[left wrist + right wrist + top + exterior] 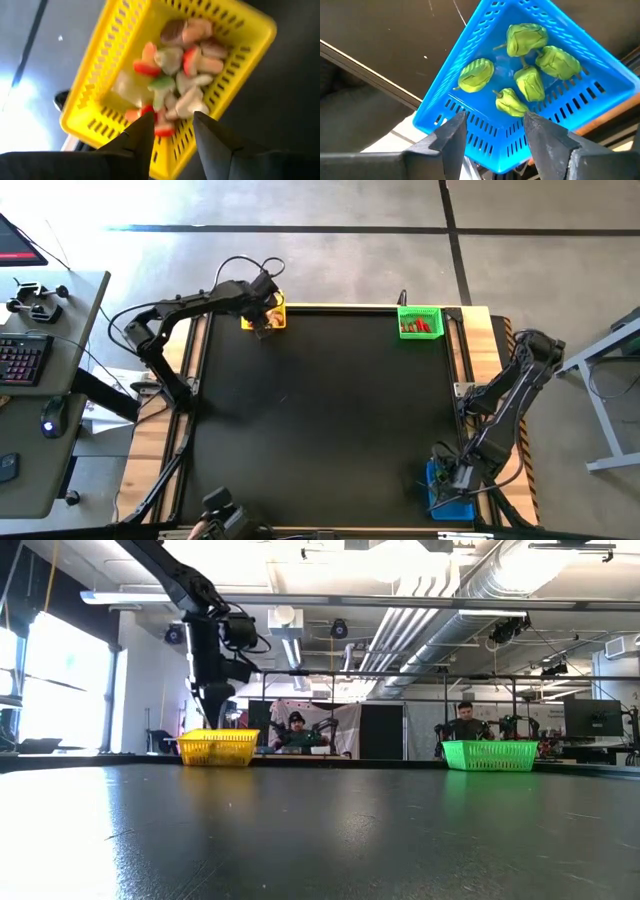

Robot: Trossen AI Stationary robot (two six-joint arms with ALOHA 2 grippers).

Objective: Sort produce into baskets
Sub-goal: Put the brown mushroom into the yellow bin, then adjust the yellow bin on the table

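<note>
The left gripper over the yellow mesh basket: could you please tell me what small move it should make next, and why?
Probably lift straight up and withdraw. The left gripper hangs open and empty above the yellow plastic mesh basket, which already holds mixed toy produce pieces, and the black table mat shows nothing left to pick.

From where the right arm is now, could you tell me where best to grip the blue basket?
Probably the blue basket's near mesh wall, from straight above. The rim is open and thin enough for the right gripper's open fingers, one inside and one outside, clear of the green pieces.
</note>
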